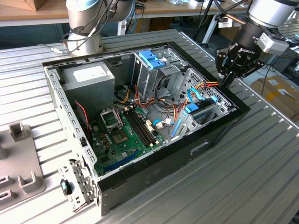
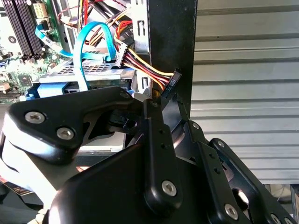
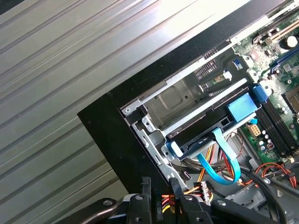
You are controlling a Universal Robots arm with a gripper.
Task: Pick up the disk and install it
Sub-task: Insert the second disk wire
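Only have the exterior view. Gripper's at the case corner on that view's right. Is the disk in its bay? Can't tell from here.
Observer: The first wrist view shows the disk standing in the corner bay, with light-blue rails on it.
Operator: Cabled?
Observer: In the second wrist view a blue cable loops over it; I can't tell if it's plugged in.
Operator: Power?
Observer: The black power connector on yellow-red wires hangs at the case wall beside the gripper, not on the disk.

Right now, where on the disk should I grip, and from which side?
Likely from above: the disk stands on edge in the bay at the case corner, walls closing its sides. Grip across the light-blue rails, clear of the blue cable looping over it.
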